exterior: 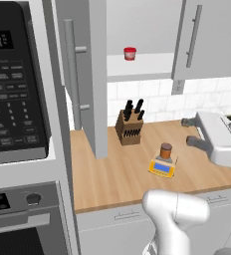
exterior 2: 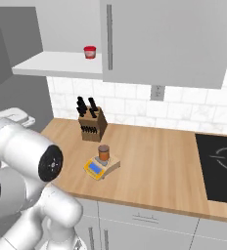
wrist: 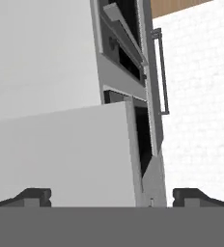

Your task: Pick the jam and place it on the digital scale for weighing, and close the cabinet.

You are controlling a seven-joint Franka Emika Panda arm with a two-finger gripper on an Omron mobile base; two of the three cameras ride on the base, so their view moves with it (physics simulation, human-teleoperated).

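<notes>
- The jam (exterior: 166,150) is seen standing upright on the grey plate of the digital scale (exterior: 162,167), which rests on the wooden tabletop (exterior: 122,174) in front of a knife block (exterior: 129,128); the blue display is turned toward the tabletop's front edge.
- The same jar (exterior 2: 103,154) and scale (exterior 2: 101,167) are shown from the other side, well apart from the black cooktop (exterior 2: 222,166), which is cut off at the picture's right edge.
- The cabinet (exterior: 85,69) is seen with its left door swung out, edge-on to the camera, hiding part of the wall behind; the right door (exterior: 207,40) is shut.
- A short red jar (exterior: 130,53) is left on the pale inner shelf (exterior 2: 56,63).
- The microwave (exterior: 15,84) is cropped at the left edge.
- The tool (wrist: 112,195) is shown by two dark tips set wide apart, with nothing gripped between them.
- Ahead of the tips, tilted grey panels and a bar handle (wrist: 162,72) are seen; what they belong to is hard to tell, possibly the oven front.
</notes>
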